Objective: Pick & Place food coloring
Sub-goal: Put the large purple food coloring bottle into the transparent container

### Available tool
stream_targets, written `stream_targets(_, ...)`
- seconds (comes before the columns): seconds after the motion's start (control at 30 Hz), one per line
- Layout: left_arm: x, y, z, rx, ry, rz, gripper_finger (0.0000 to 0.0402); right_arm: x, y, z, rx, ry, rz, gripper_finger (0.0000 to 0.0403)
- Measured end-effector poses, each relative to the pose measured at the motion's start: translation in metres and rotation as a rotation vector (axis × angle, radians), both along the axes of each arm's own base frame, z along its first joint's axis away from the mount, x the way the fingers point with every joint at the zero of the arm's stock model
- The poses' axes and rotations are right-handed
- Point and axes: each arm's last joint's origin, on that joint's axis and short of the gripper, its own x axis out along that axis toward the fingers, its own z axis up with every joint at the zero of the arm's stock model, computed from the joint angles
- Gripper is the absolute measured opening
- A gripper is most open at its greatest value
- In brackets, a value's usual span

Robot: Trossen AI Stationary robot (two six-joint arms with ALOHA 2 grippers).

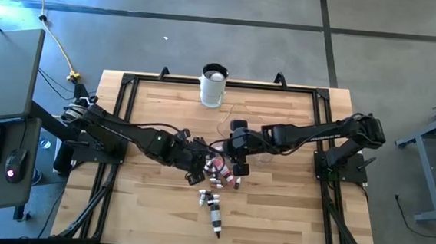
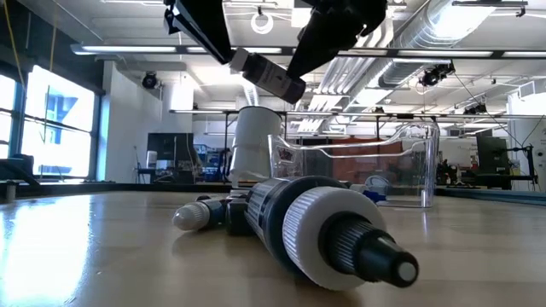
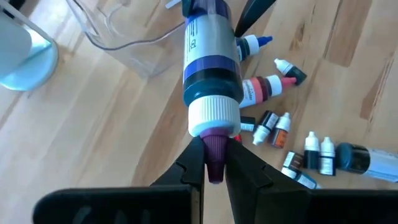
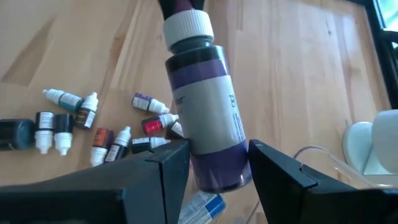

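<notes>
Mid-worktop (image 1: 273, 218), purple bottle (image 3: 211, 74) aloft, left pincer (image 3: 213, 163) clenched on its tip, right pincer (image 4: 217, 163) spread around its base; small bottles (image 1: 215, 185) scattered at six o'clock, partly arm-hidden.

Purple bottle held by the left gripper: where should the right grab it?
Grip the purple bottle on its wide body, from the base end: the left gripper pinches only the thin tip, and the right gripper, open, straddles the base.

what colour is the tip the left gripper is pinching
Purple, on the held bottle, between the left gripper fingers; clearest in the left wrist view.
</notes>
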Motion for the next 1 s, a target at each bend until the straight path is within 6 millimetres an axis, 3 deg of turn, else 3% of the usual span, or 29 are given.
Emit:
stream_targets(0.27,0.003,0.004,0.001,0.039,-0.021,0.007,0.0032,-0.003,0.0,0.002,0.01,0.012,0.015,0.0158)
stream_targets(0.43,0.01,0.023,0.003,0.009,-0.038,0.029,0.0032,-0.025,0.003,0.027,0.031,-0.017,0.018,0.0158)
stream_targets(0.6,0.023,0.055,0.007,-0.053,-0.094,0.002,0.0032,-0.06,0.008,0.062,0.093,-0.074,0.003,0.0158)
stream_targets(0.77,0.034,0.101,0.007,-0.175,-0.129,-0.095,0.0032,-0.093,0.006,0.086,0.079,-0.116,-0.031,0.0158)
stream_targets(1.0,0.03,0.155,0.005,-0.122,-0.127,-0.009,0.0032,-0.117,-0.002,0.098,0.023,-0.145,-0.197,0.0158)
